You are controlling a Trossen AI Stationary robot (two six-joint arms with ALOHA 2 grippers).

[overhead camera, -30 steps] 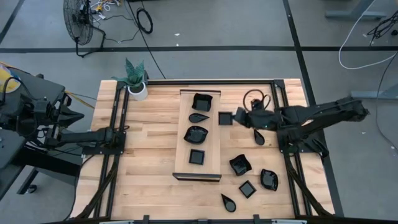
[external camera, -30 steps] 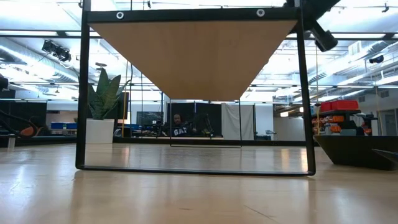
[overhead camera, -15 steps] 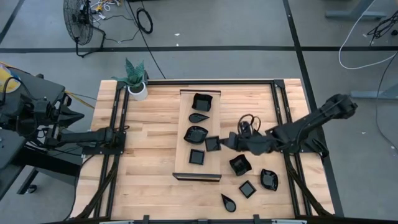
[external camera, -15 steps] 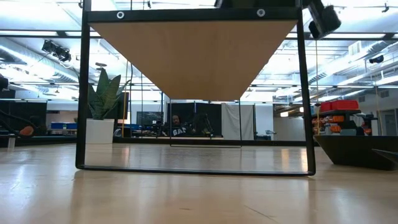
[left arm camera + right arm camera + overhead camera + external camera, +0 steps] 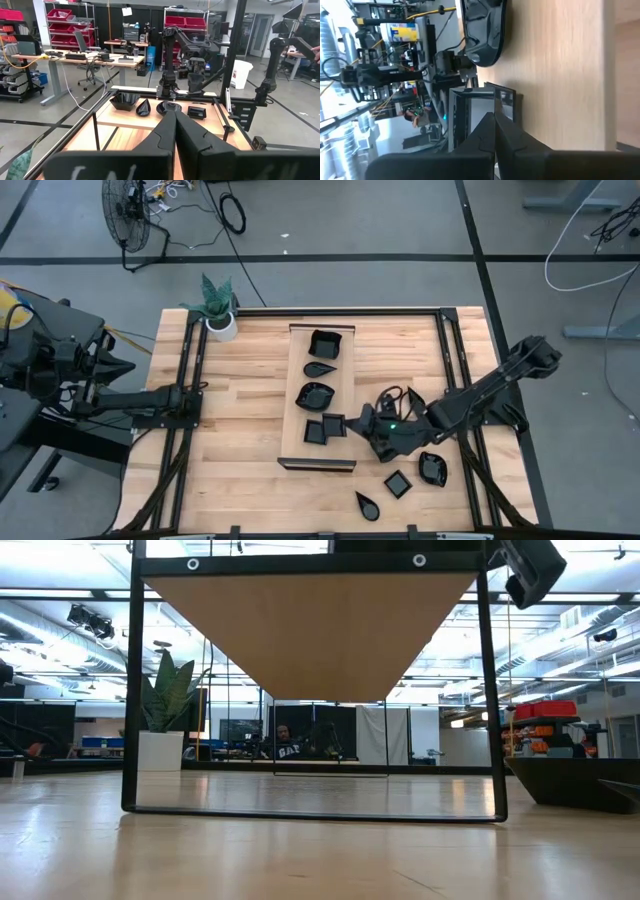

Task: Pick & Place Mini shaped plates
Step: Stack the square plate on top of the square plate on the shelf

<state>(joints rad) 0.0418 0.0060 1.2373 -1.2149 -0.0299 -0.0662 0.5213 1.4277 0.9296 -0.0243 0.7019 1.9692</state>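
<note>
From above, the right gripper (image 5: 350, 425) reaches across the table (image 5: 240, 440) to the right edge of the long wooden board (image 5: 294, 395), its fingers pinched on a square plate (image 5: 334, 424) that sits at that edge just beside another square plate (image 5: 314, 432) already on the board. Further up the board lie a wavy-rimmed plate (image 5: 315, 394), a teardrop plate (image 5: 320, 368) and a larger square bowl (image 5: 325, 343). Off the board, to the right, remain a small square plate (image 5: 398, 483), a wavy bowl (image 5: 433, 467) and a teardrop (image 5: 367, 505) near the front edge. The left gripper (image 5: 200, 387) waits at the table's left side, fingers pressed together, and a potted plant (image 5: 219, 308) stands at the back left corner. The low view shows the board's frame and part of the right arm (image 5: 530, 570) overhead (a black dish is visible at the right edge). In the left wrist view the left fingers (image 5: 172, 132) meet, with the board's plates (image 5: 144, 106) beyond. The right wrist view shows the closed right fingers (image 5: 492, 132) over the wood, the held plate (image 5: 505, 102) at their tips and the wavy-rimmed plate (image 5: 485, 30) further off.
</note>
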